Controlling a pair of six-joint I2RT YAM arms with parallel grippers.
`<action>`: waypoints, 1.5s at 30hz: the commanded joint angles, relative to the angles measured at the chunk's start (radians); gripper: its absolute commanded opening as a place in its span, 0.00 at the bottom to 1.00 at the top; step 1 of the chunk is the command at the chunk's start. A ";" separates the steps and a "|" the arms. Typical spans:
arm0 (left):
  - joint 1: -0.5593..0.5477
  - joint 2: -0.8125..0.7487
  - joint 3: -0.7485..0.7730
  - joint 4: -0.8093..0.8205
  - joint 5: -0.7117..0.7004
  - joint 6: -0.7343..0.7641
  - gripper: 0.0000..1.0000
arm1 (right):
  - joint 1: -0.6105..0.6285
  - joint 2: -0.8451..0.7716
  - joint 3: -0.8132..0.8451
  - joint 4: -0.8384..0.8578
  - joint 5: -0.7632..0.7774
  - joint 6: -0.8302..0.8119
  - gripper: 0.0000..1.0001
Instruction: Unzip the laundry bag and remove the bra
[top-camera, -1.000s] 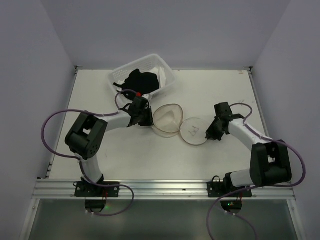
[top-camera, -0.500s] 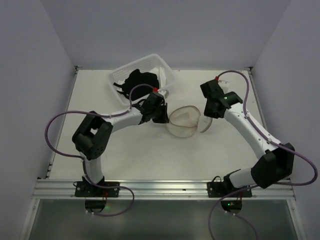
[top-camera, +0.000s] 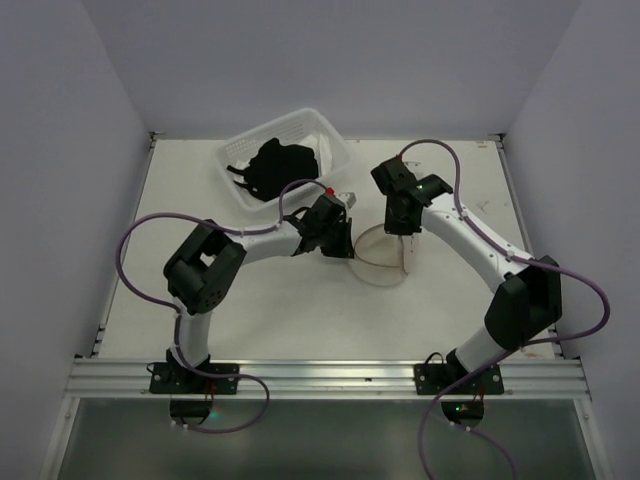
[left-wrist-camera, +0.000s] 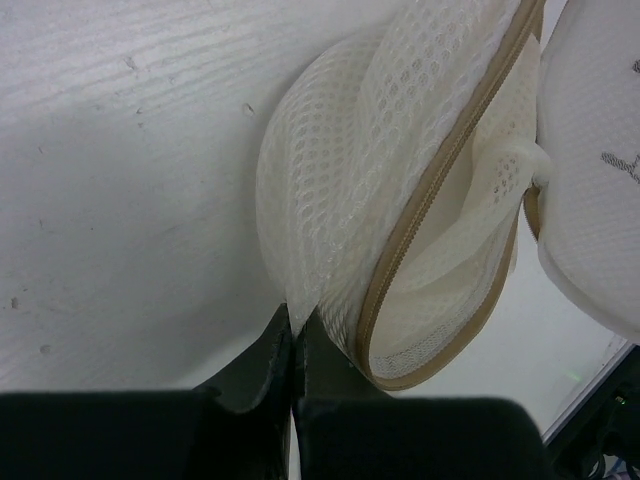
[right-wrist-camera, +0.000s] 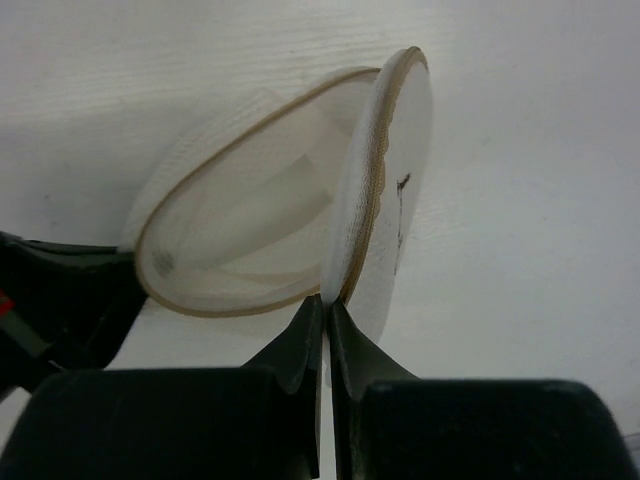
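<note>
The laundry bag (top-camera: 375, 262) lies unzipped mid-table, its white mesh inside showing no garment. My left gripper (top-camera: 343, 243) is shut on the bag's mesh side wall (left-wrist-camera: 330, 200), with its fingertips (left-wrist-camera: 283, 335) pinching the fabric by the tan zipper rim. My right gripper (top-camera: 402, 226) is shut on the edge of the bag's round lid (right-wrist-camera: 395, 190), holding the lid upright; the black drawing shows on its face. The open bag body (right-wrist-camera: 235, 235) lies left of the lid. The black bra (top-camera: 280, 163) lies in the white basket.
The white plastic basket (top-camera: 337, 150) stands at the back, left of centre, just behind my left gripper. White walls close in the table on the left, right and back. My left gripper's black body (right-wrist-camera: 60, 300) shows in the right wrist view.
The left gripper has moved right and the right gripper toward the back, taking the bag with them. The right gripper has raised the lid from lying flat to standing upright.
</note>
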 joint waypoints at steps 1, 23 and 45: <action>-0.002 -0.015 -0.036 0.098 0.048 -0.041 0.00 | 0.007 0.012 -0.020 0.195 -0.180 -0.022 0.00; 0.021 -0.150 -0.260 0.209 -0.062 -0.104 0.22 | 0.002 0.197 -0.332 0.830 -0.598 0.078 0.34; 0.234 -0.635 -0.317 -0.095 -0.329 0.032 0.98 | -0.089 -0.247 -0.165 0.546 -0.328 -0.103 0.96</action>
